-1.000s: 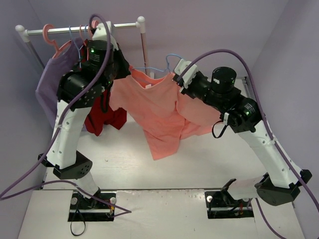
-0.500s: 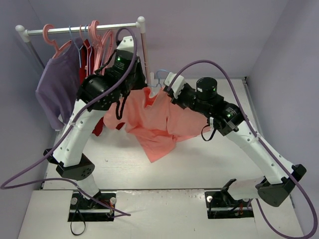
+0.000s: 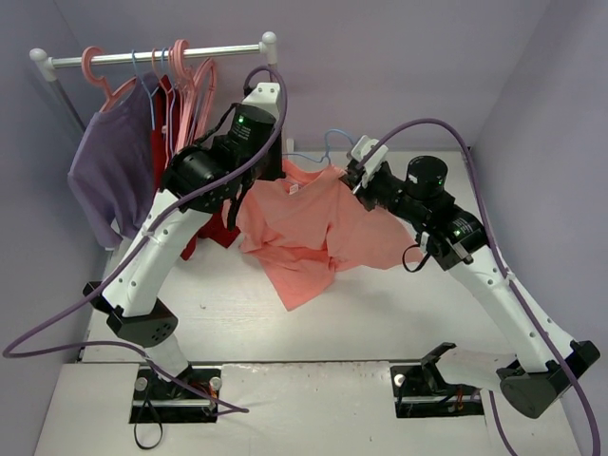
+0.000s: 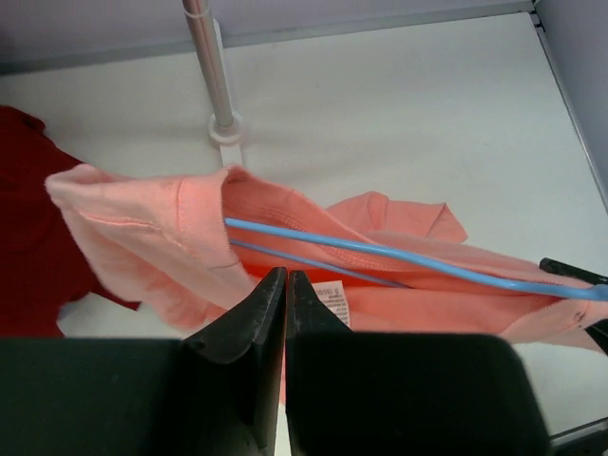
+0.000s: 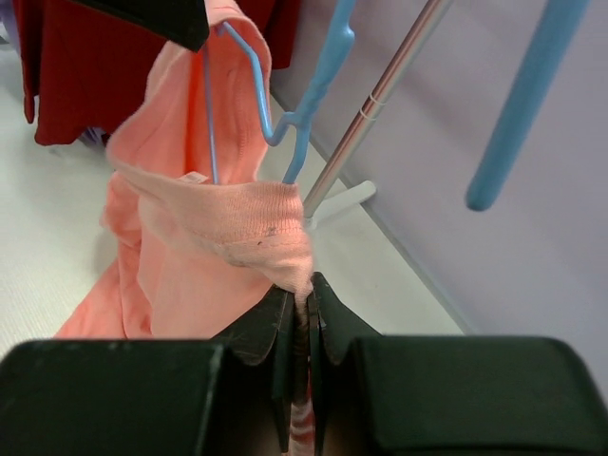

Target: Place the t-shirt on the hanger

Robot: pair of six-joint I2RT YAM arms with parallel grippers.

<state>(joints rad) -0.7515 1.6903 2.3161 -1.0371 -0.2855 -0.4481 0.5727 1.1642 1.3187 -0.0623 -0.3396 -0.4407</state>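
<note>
The left hand (image 4: 286,275) is clenched, its fingertips pressed together at the near edge of the t-shirt (image 4: 142,233) collar, just beside the white label (image 4: 332,296). Whether any cloth is caught between them does not show. Beyond its tips the white table (image 4: 427,114) runs open to its far edge, which meets the wall just behind the foot of the rail post (image 4: 211,66) (that foot stands just past the collar). Right of the post the table lies open as far as the side wall.

The right hand (image 5: 302,290) is grasping the t-shirt, with a bunched fold of cloth nipped between its fingers, to the right of the post and near it. The t-shirt hangs stretched between the two hands in front of the post, its lower half drooping toward the table. The hanger (image 4: 380,249) has its light-blue wire running inside the collar, and its hook rises above the cloth on the right of the post.

Left of the post, the rail (image 3: 152,55) carries pink hangers (image 3: 195,81), a dark red garment (image 4: 24,237) just beside the t-shirt's sleeve, and, farthest from the post, a lavender shirt (image 3: 109,161).
</note>
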